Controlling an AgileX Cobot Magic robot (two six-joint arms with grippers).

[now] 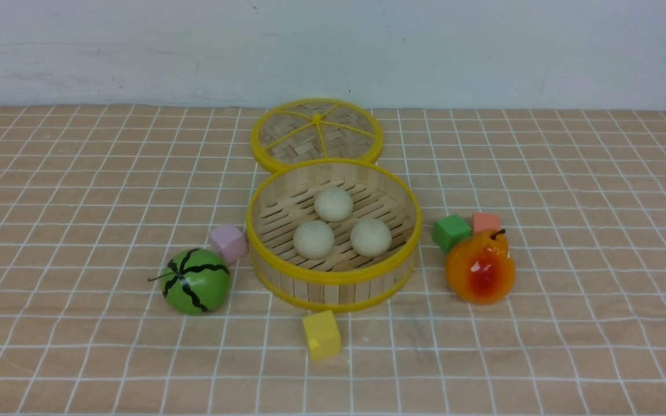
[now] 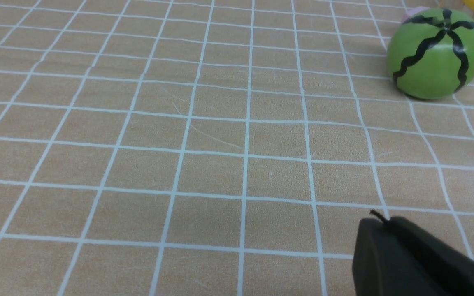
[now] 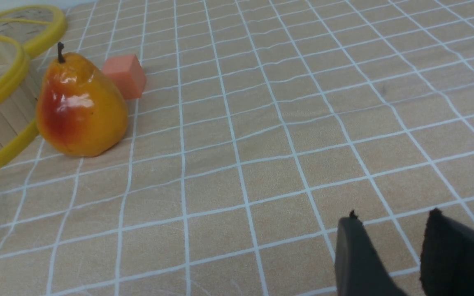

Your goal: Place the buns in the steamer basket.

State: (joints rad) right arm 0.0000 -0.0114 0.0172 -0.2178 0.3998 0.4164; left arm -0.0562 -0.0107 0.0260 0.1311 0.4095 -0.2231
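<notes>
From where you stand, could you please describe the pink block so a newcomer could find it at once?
Find the round steamer basket mid-table, then look to its left side. The pink block sits against the basket's wall, just behind the watermelon ball. It is the only pale pink cube; the other blocks are yellow, green and orange.

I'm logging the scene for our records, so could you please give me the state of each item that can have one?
steamer basket: uncovered, upright, holding three buns.
buns: all three resting on the basket's slatted floor.
lid: off, lying flat behind the basket.
left gripper: jaws together, holding nothing.
right gripper: slightly open, empty.
pear: standing upright, stem up.
watermelon ball: resting on the table, untouched.
</notes>
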